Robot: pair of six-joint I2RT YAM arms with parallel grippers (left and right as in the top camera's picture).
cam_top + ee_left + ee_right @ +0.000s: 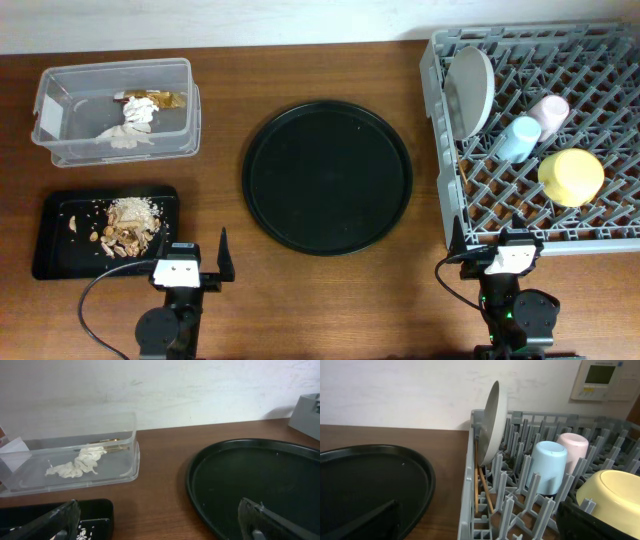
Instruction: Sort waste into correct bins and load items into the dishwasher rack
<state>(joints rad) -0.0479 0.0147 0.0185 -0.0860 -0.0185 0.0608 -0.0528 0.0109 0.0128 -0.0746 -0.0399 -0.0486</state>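
Overhead and two wrist views of a brown table (330, 300) against a white wall (150, 385).

**Left.** The clear box (115, 110) stands at the far left and holds the crumpled paper (135, 115) and the gold-brown wrapper (165, 98). A white label (12, 452) shows at the box's left end in the left wrist view, and no writing on it can be read. Just in front of the box, the black bin (105, 232) holds the beige-brown scraps (125, 228), heaped toward its middle and right.

**Centre.** The round tray (327, 177) lies between the bins and the rack.

**Right.** The rack (440, 150) fills the far right.
- The plate (470, 90) stands on edge among the pegs at the rack's far-left corner.
- The blue cup (517, 138) and the pink cup (548, 112) sit side by side near the rack's middle, the pink one farther back.
- The bowl (571, 177) sits nearer the front, to the right of the cups.
- Chopsticks (482, 492) lie on the rack floor below the plate, along the left wall.
- A wall panel (602, 380) with a small display hangs behind the rack, and its markings are too small to read.

**Arms.** The left gripper (159, 505) hangs at the table's near edge by the black bin, with its fingers wide apart and nothing between them. The right gripper (477, 507) hangs at the rack's near-left corner, also spread wide and holding nothing.
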